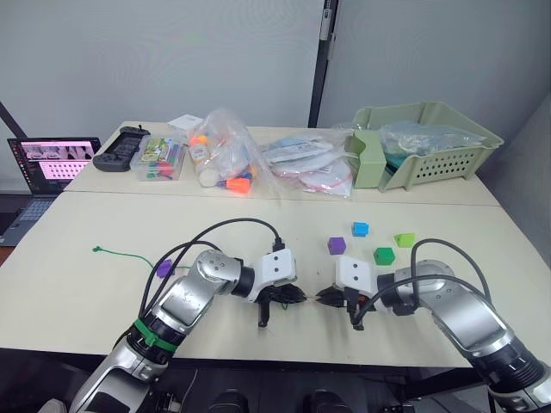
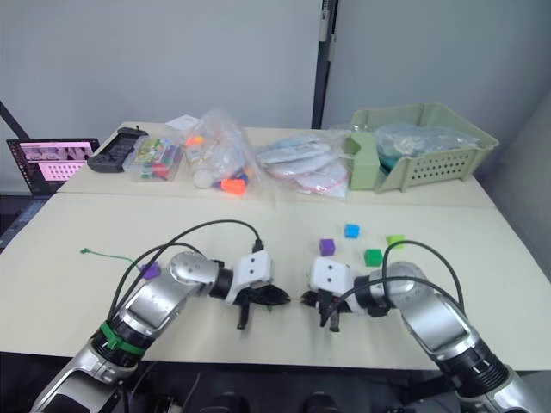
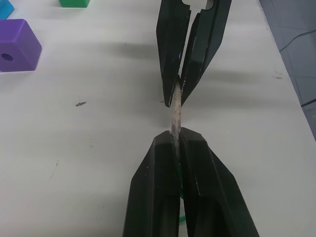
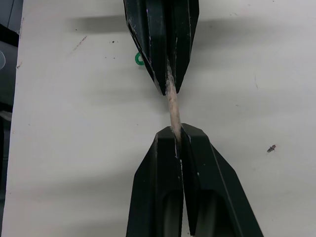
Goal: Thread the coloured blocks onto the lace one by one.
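Note:
The lace (image 1: 120, 255) is a thin dark green cord running from the table's left side under my left arm. Its stiff pale tip (image 3: 175, 116) spans the small gap between both grippers near the front edge. My left gripper (image 1: 295, 295) and my right gripper (image 1: 324, 298) meet tip to tip, each shut on that pale tip. One purple block (image 1: 164, 268) lies along the lace by my left forearm; I cannot tell if it is threaded. Another purple block (image 1: 337, 245), a blue block (image 1: 360, 229), a dark green block (image 1: 384, 255) and a lime block (image 1: 405, 239) lie loose behind the right gripper.
Along the table's far side stand a pale green basket (image 1: 430, 142), clear bags of plastic pieces (image 1: 225, 159), a clear box (image 1: 161, 159) and a black controller (image 1: 120, 148). A laptop (image 1: 52, 163) sits off the far left corner.

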